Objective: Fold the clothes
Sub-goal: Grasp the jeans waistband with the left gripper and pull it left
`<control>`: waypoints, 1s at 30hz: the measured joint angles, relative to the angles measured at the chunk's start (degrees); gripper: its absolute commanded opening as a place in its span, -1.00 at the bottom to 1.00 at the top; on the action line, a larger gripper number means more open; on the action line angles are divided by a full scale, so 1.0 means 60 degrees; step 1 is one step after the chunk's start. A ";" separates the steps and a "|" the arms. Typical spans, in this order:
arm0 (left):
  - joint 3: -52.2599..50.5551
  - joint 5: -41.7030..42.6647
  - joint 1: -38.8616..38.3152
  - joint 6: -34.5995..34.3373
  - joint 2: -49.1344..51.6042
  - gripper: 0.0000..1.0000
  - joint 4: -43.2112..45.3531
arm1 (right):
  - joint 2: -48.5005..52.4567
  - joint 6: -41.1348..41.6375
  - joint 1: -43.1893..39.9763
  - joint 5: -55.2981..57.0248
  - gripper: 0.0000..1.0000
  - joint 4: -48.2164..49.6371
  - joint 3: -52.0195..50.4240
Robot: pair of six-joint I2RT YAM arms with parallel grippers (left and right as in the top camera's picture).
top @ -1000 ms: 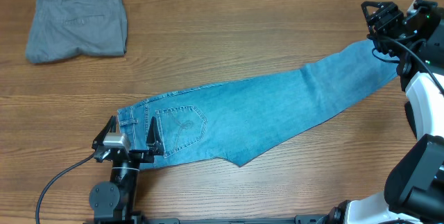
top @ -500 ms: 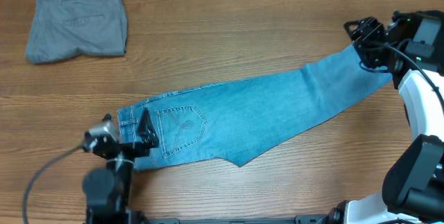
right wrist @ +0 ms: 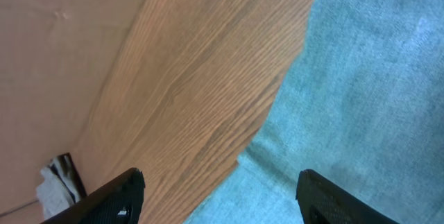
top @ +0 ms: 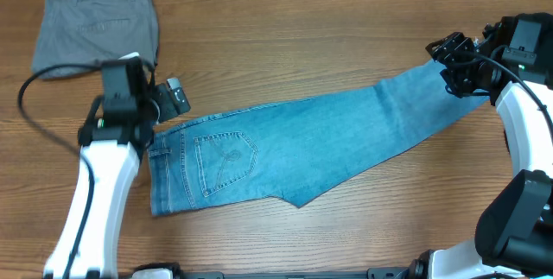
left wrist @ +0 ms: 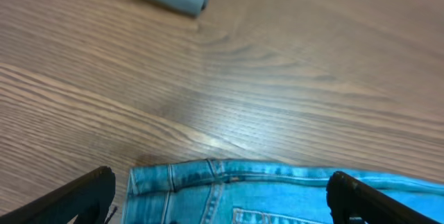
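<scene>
Left jaws wide apart, right jaws part open, both empty; left now beyond the jeans (top: 285, 145) waistband.

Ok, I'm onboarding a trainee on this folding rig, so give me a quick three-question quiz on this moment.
1. True or false: the left gripper is shut on the jeans.
2. Which garment lies folded, apart from the jeans, near the left arm? A) grey trousers B) a black jacket C) a towel
3. Fill in: the right gripper hangs over the jeans' ____ end.
Key: 1 false, its jaws stand open; 2 A; 3 leg.
</scene>
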 measured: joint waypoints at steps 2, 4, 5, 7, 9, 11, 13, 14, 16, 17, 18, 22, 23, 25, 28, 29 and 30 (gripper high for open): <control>0.0455 -0.0007 0.0069 -0.0087 0.0743 0.99 -0.0736 | 0.0000 -0.0029 0.0022 0.0047 0.49 -0.0113 0.0004; 0.0623 0.0000 0.0295 -0.0495 0.1253 1.00 -0.1417 | 0.0000 -0.0040 0.0022 0.0066 0.48 -0.0204 0.0004; 0.0645 0.0018 0.0543 -0.0823 0.1519 0.99 -0.1810 | 0.0000 -0.0062 0.0022 0.0076 0.48 -0.0259 0.0004; 0.0645 0.0113 0.1111 -0.1271 0.1938 1.00 -0.2248 | 0.0000 -0.0066 0.0025 0.0080 0.48 -0.0321 0.0004; 0.0645 0.0423 0.1781 -0.1530 0.2328 1.00 -0.2317 | 0.0000 -0.0095 0.0022 0.0106 0.48 -0.0368 0.0004; 0.0645 0.0845 0.2328 -0.1552 0.2605 1.00 -0.2280 | 0.0000 -0.0098 0.0022 0.0138 0.49 -0.0397 0.0004; 0.0648 0.1286 0.2572 -0.1497 0.2867 1.00 -0.2193 | 0.0000 -0.0102 0.0022 0.0153 0.49 -0.0426 0.0004; 0.0648 0.1435 0.2597 -0.1399 0.3002 0.96 -0.2124 | 0.0000 -0.0102 0.0025 0.0164 0.48 -0.0448 0.0004; 0.0648 0.1963 0.2568 -0.1060 0.3435 0.82 -0.1825 | 0.0000 -0.0098 0.0022 0.0189 0.48 -0.0466 0.0004; 0.0652 0.2182 0.2557 -0.0903 0.3661 0.71 -0.1723 | 0.0000 -0.0106 0.0022 0.0215 0.48 -0.0455 0.0004; 0.0652 0.2412 0.2510 -0.0696 0.3887 0.57 -0.1668 | 0.0000 -0.0102 0.0022 0.0233 0.49 -0.0463 0.0004; 0.0656 0.2845 0.2473 -0.0288 0.4594 -0.02 -0.1829 | 0.0000 -0.0102 0.0022 0.0328 0.49 -0.0463 0.0004; 0.0696 0.2856 0.2459 -0.0244 0.4637 -0.25 -0.1876 | 0.0000 -0.0102 0.0022 0.0335 0.48 -0.0463 0.0004; 0.0718 0.3027 0.2463 -0.0215 0.4685 -0.74 -0.1876 | 0.0000 -0.0106 0.0022 0.0375 0.48 -0.0466 0.0004; 0.0718 0.3220 0.2455 -0.0127 0.4750 -0.92 -0.1614 | 0.0000 -0.0106 0.0022 0.0470 0.49 -0.0452 0.0004; 0.0718 0.3293 0.2459 -0.0124 0.4750 -0.92 -0.1330 | 0.0000 -0.0102 0.0025 0.0492 0.48 -0.0459 0.0004; 0.0718 0.3370 0.2459 -0.0109 0.4761 -0.92 -0.0885 | 0.0000 -0.0102 0.0022 0.0557 0.48 -0.0455 0.0004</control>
